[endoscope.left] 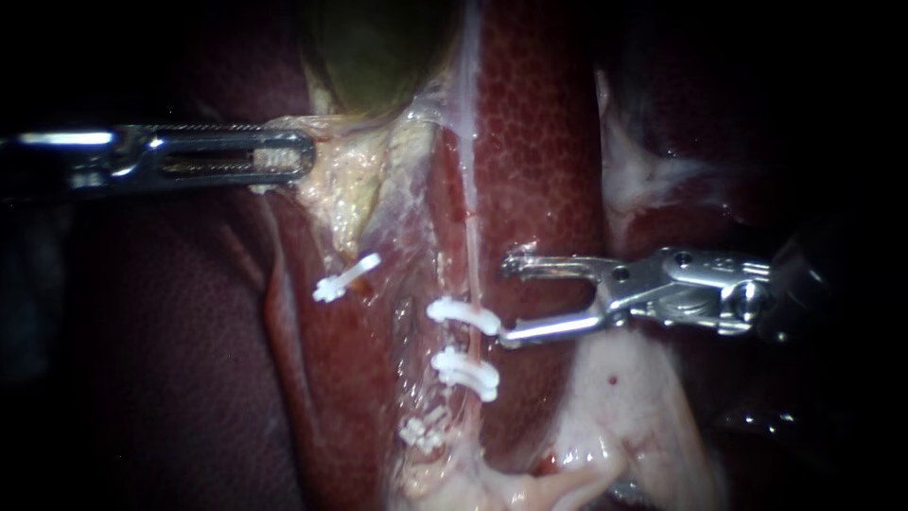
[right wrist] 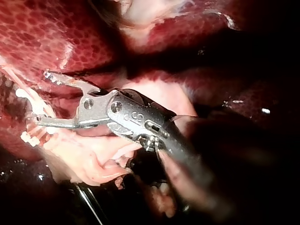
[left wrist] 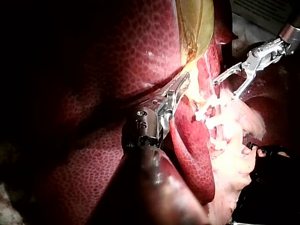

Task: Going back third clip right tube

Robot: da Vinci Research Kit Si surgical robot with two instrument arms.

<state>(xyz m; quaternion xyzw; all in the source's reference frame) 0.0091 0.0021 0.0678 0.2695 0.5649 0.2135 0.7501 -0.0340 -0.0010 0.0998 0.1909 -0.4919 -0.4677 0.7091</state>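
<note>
- The right tool is bright, polished metal with a pinned hinge. Its two thin, slightly curved jaws stand wide apart and hold nothing.
- The tip of its lower jaw lies just beside the top clip, perhaps touching it. The upper jaw points toward the right tube above that clip.
- The right tube is a thin, pale, glistening strand that runs down the middle of the endoscope view over wet pink tissue.
- It carries the top clip and, just below it, two more clips close together. All are smooth white bars lying across the tube.
- Another clip, white and ridged, sits lower among pale shreds. I cannot tell whether it grips the same tube.
- Well apart on the other side, a lone clip lies tilted on a red fold.
- The left tool is long and slotted, with finely toothed edges. Its jaws are closed on yellow tissue, lumpy and fatty, at the lower end of the gallbladder.
- The gallbladder is smooth and olive green.
- The liver is dark red and wet, with a fine honeycomb mottle. Its lobes rise on either side of the tube.
- Soft pink-white tissue spreads under the right tool, folded and glossy.
- Beyond the lit tissue all is dark. In the left wrist view a grey patch shows behind the right tool, too blurred to name.
</note>
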